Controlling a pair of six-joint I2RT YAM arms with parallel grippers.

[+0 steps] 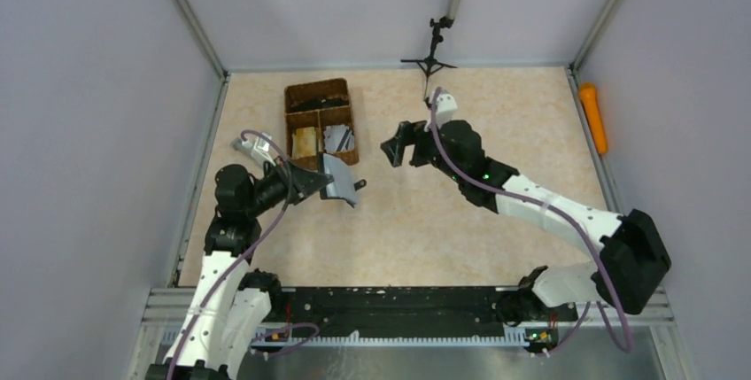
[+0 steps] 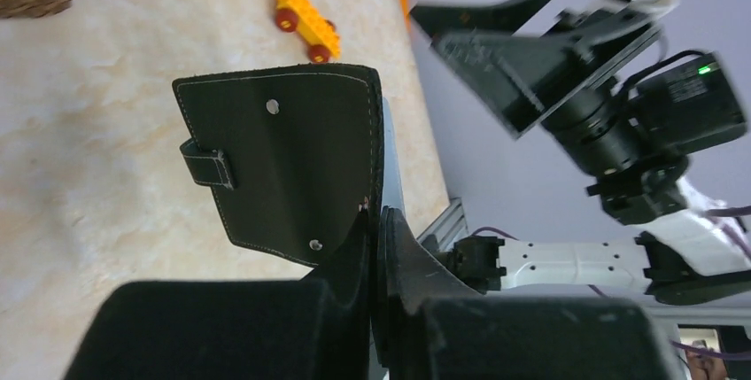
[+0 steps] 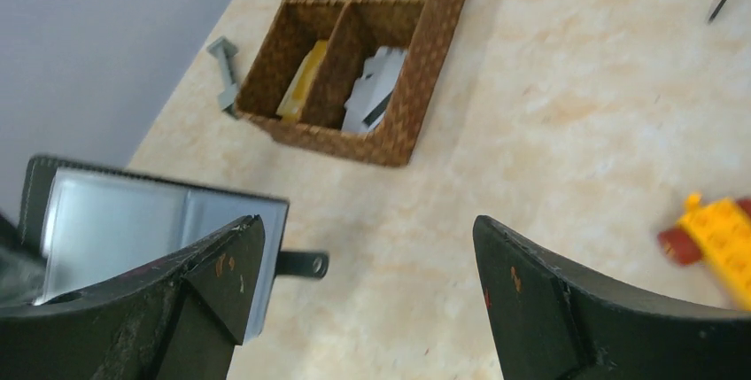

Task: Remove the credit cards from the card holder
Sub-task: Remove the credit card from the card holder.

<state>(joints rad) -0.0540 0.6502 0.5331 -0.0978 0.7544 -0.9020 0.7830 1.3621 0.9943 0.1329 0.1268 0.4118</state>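
Observation:
The card holder (image 1: 339, 178) is held up off the table, with my left gripper (image 1: 321, 183) shut on its edge. The left wrist view shows its black outer side (image 2: 283, 154) with a strap and snaps, pinched at my left gripper (image 2: 379, 225). In the right wrist view it hangs open, grey-blue and shiny inside (image 3: 133, 216). I cannot tell whether credit cards sit in it. My right gripper (image 1: 398, 150) is a short way to its right, open and empty (image 3: 367, 238). Pale flat cards (image 3: 372, 88) lie in the basket's front right compartment.
A brown wicker divided basket (image 1: 351, 141) stands behind the left gripper, its wall (image 3: 425, 61) close to both grippers. A yellow toy car (image 2: 307, 21) (image 3: 717, 238) lies on the table near the right arm. A black tripod (image 1: 431, 52) stands at the back, and an orange object (image 1: 593, 119) lies along the right wall.

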